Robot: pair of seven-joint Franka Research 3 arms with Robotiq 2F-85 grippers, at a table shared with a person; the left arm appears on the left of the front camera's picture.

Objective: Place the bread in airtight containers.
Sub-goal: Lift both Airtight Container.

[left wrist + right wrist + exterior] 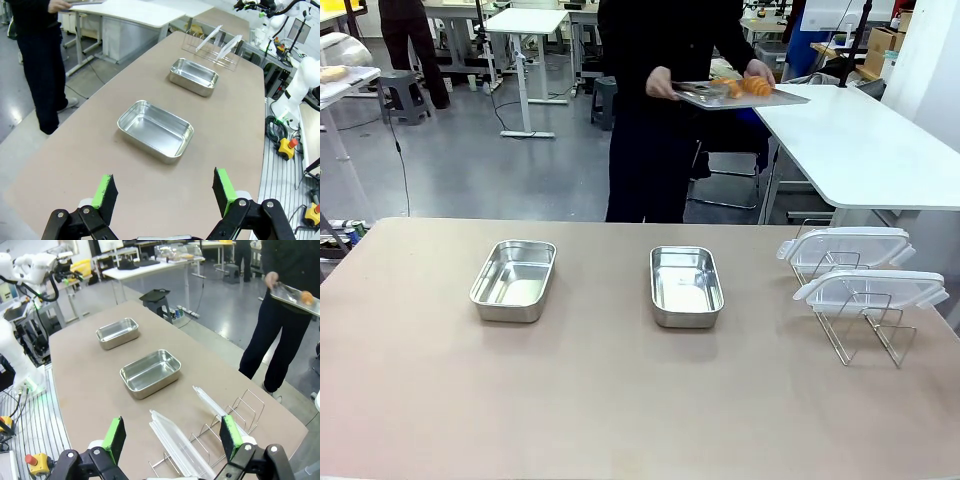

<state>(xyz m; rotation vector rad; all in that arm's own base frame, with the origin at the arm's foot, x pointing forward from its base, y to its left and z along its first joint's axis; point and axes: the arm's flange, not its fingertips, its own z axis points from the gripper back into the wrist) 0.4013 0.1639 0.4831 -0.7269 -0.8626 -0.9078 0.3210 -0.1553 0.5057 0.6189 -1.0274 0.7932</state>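
Two empty steel containers rest on the tan table: one on the left (514, 280) (155, 130) (117, 332), one nearer the middle (686, 286) (194, 76) (150, 372). Golden-brown bread (743, 86) (307, 297) lies on a flat steel tray (740, 95) that a person in dark clothes carries beyond the far edge. My left gripper (165, 192) hangs open above the near table edge, short of the left container. My right gripper (172, 440) is open too, over the lid rack, with nothing between its fingers.
Two clear plastic lids (850, 245) (175, 440) sit on a wire rack (865, 330) at the table's right side. A white table (860, 150) stands behind on the right. The person (660, 110) stands just past the far edge.
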